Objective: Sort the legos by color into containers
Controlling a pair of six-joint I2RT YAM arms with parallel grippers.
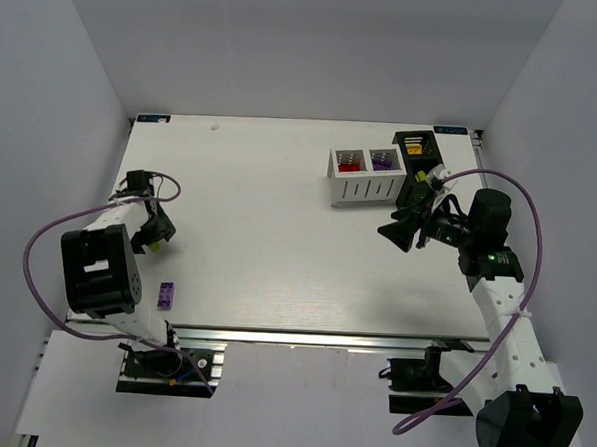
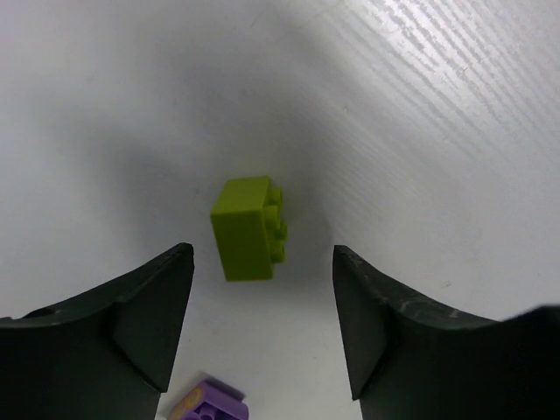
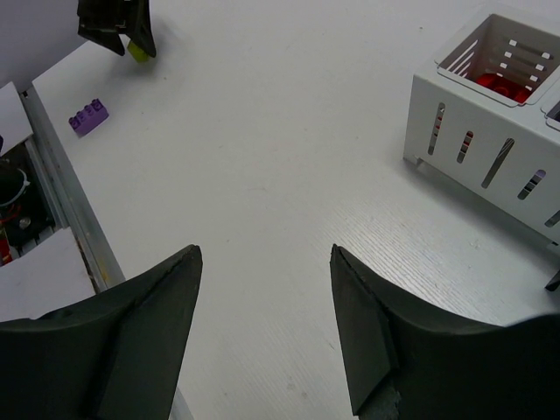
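Observation:
A lime green lego [image 2: 249, 229] lies on its side on the white table, studs to the right. My left gripper [image 2: 262, 261] is open, a finger [image 2: 157, 324] on each side of the brick's near end and clear of it. From above, that gripper [image 1: 156, 232] stands at the far left over the lime lego [image 1: 154, 245]. A purple lego [image 1: 166, 295] lies nearer the front edge and shows again as a purple lego [image 2: 210, 404] under the left wrist. My right gripper [image 3: 264, 254] is open and empty, hovering beside the white container [image 1: 366, 177]. The black container [image 1: 420, 148] stands behind it.
The white box [image 3: 472, 131] holds red legos [image 3: 499, 83] in one compartment and purple ones [image 1: 383, 160] in the other. Yellow and orange pieces [image 1: 414, 146] sit in the black bin. A metal rail [image 1: 303, 336] runs along the table's front edge.

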